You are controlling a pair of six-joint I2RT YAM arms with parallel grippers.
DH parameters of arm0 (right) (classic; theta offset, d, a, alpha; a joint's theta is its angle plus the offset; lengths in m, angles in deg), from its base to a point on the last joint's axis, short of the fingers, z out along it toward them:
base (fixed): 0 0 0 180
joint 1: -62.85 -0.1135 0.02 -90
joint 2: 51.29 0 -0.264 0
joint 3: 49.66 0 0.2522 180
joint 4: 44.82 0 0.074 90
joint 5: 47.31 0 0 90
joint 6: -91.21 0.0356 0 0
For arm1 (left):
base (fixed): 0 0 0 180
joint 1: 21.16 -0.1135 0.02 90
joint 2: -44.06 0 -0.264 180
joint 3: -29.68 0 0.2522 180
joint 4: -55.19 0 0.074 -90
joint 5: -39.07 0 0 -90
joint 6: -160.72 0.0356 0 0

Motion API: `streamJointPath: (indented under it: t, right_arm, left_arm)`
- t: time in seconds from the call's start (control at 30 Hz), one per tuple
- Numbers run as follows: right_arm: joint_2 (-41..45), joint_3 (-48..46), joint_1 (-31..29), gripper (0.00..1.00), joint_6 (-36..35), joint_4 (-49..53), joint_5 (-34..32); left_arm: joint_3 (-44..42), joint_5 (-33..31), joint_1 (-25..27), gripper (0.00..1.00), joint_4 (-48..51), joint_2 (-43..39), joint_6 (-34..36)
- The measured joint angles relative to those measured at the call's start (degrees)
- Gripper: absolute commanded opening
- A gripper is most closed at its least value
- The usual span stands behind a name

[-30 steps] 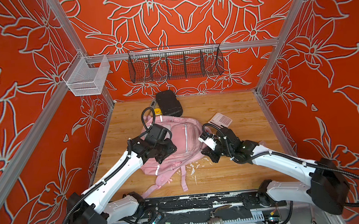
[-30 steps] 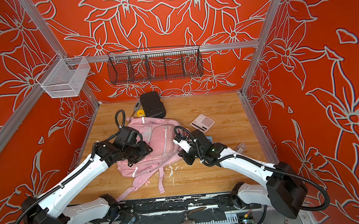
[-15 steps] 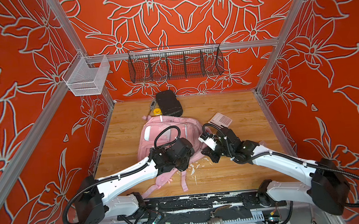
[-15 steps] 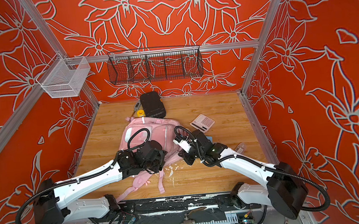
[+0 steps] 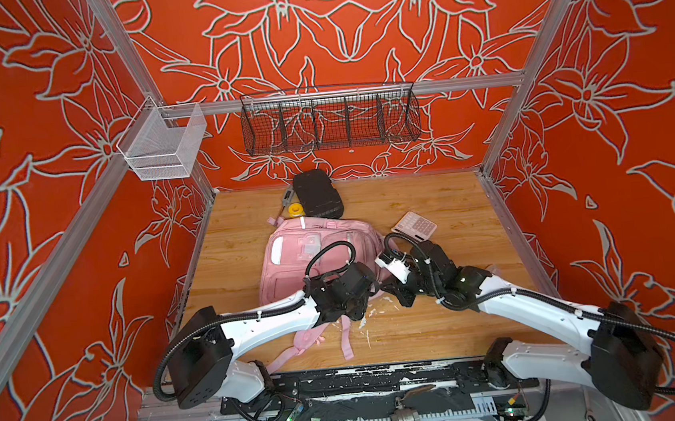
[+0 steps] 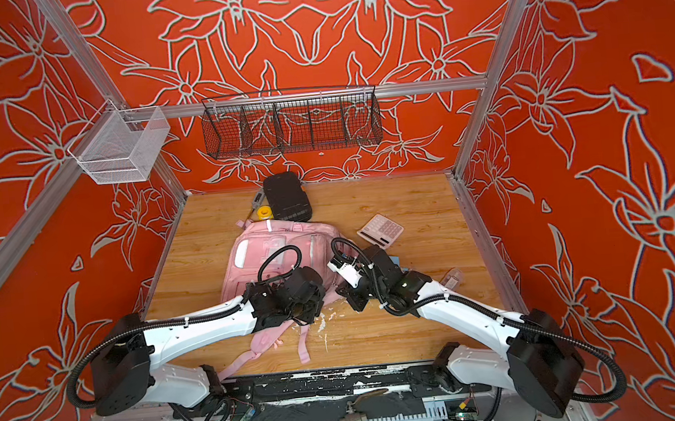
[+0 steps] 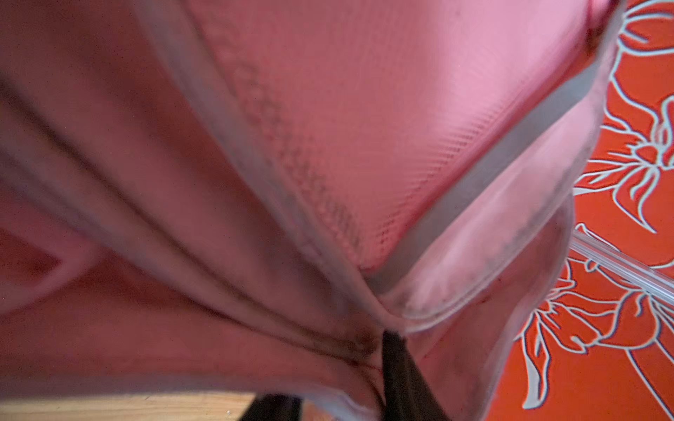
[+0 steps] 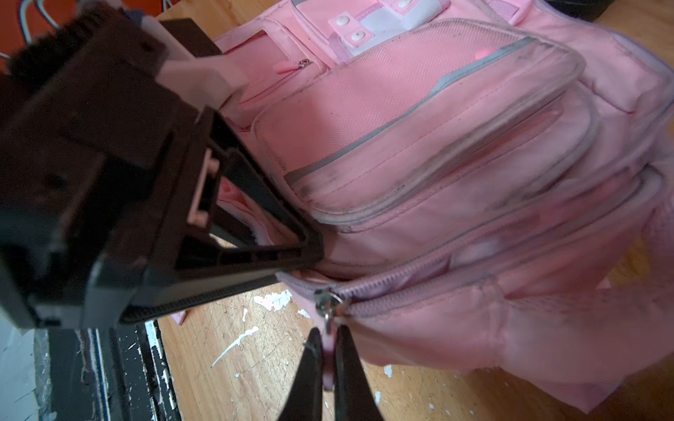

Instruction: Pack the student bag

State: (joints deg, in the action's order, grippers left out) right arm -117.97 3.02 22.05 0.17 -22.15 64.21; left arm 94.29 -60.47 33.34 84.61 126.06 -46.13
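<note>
The student bag, pale pink with grey reflective strips, lies flat mid-table, straps trailing toward the front edge. My left gripper is at the bag's near right corner, jaws closing on a fold of pink fabric beside the main zip. Its fingers are hidden under the wrist in both top views. Close beside it, my right gripper is shut on the pink zipper pull that hangs from the metal slider.
A black hard case and a small yellow round object lie behind the bag. A calculator sits to its right. A black wire basket and a white mesh basket hang on the walls.
My left arm swung from the bag's left side across to its near right corner, and its jaws are closing on the fabric. The right gripper kept its hold and place.
</note>
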Motion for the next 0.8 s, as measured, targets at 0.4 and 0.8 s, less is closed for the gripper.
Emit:
streamJointPath:
  t: [0.4, 0.8]
  right_arm:
    - [-2.43, 5.38, 7.87, 0.00, -1.20, 0.26, 3.61]
    - [-21.62, 18.60, 15.02, 0.00, -2.03, 1.11, 12.66]
  left_arm:
    - [-1.18, 3.21, -4.24, 0.00, 10.64, -15.23, 1.22]
    - [-5.92, 7.19, -10.32, 0.00, 19.02, -30.73, 9.29]
